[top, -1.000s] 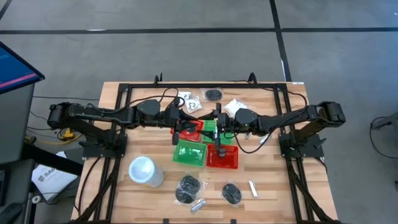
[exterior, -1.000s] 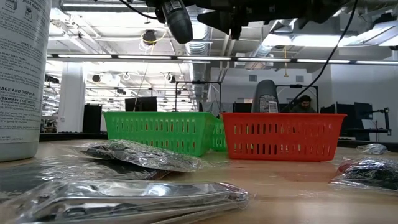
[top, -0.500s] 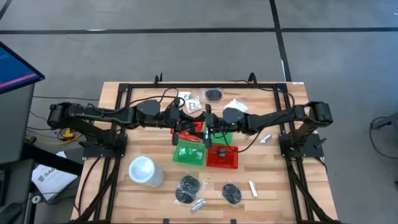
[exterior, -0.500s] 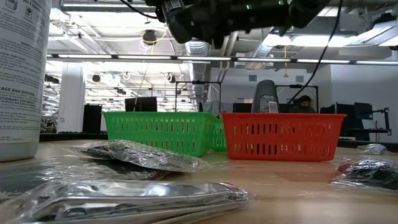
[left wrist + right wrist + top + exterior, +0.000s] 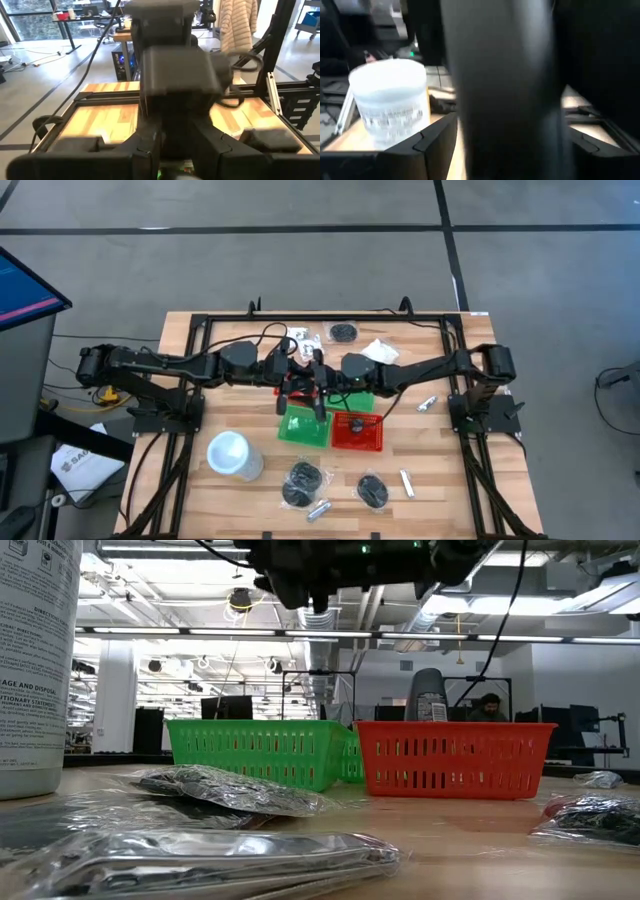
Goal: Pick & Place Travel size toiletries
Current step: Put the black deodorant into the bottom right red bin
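Observation:
My two grippers meet head-on above the middle of the table, over the baskets. My left gripper [image 5: 291, 387] reaches in from the left and my right gripper [image 5: 318, 386] from the right. In the right wrist view my right gripper [image 5: 512, 145] is open, with a tall dark blurred shape [image 5: 505, 85] between its fingers. I cannot tell whether that shape is my left gripper or something it holds. Toiletries lie loose on the table: black bundles [image 5: 301, 477] [image 5: 373, 490], white packets [image 5: 378, 350], silvery tubes [image 5: 318, 509] [image 5: 407, 482]. My right gripper's fingers [image 5: 436, 145] stand on either side of the dark upright shape [image 5: 505, 125]; I cannot tell whether they touch it.
A green basket [image 5: 303, 427] and a red basket [image 5: 357, 431] stand side by side under the grippers, with two more behind them. A grey can [image 5: 430, 695] rises above the red basket's rim. The large white cup [image 5: 228, 453] stands at the near left. Black frame rails border the table.
My right gripper has travelled toward the table's left edge, from above the red basket to right in front of my left gripper, staying about level.

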{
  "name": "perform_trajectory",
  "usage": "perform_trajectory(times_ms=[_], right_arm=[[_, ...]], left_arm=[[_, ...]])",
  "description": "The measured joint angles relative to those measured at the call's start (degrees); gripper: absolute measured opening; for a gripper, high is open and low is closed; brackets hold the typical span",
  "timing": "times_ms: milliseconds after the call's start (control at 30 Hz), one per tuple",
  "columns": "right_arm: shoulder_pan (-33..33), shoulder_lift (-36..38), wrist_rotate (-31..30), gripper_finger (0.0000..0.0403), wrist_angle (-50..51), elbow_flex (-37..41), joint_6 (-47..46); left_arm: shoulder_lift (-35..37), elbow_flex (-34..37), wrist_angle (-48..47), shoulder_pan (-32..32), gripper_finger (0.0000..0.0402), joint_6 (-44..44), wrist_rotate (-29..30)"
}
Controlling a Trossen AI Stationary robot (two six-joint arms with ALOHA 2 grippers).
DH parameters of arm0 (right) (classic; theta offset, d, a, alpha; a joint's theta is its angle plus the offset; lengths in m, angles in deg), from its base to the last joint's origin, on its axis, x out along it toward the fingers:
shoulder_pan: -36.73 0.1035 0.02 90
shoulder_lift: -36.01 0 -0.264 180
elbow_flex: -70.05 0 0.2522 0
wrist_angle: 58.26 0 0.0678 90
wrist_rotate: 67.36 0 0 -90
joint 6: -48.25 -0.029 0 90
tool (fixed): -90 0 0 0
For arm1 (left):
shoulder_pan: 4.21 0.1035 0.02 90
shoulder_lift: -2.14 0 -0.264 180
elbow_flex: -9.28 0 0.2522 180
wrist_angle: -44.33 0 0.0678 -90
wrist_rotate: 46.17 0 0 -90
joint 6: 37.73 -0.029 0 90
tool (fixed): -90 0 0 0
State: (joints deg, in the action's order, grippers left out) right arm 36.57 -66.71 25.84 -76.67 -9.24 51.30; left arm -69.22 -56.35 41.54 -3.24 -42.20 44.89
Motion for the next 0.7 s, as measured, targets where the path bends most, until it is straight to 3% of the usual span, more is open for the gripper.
perform_trajectory(times_ms=[100, 233, 700], right_arm=[[-0.02, -0.06, 0.0, 0.0228, 1.04, -0.03, 0.0], [-0.07, -0.08, -0.04, 0.0165, 1.91, -0.01, 0.13], [-0.02, -0.04, -0.08, 0.0167, 2.93, -0.03, 1.44]], left_arm=[[0.02, 0.0, -0.15, 0.0, 0.0072, 0.0, 0.01], [0.02, 0.0, -0.22, 0.0, 0.0071, -0.08, 0.02], [-0.04, 0.02, -0.47, 0.0, 0.007, 0.15, 0.02]])
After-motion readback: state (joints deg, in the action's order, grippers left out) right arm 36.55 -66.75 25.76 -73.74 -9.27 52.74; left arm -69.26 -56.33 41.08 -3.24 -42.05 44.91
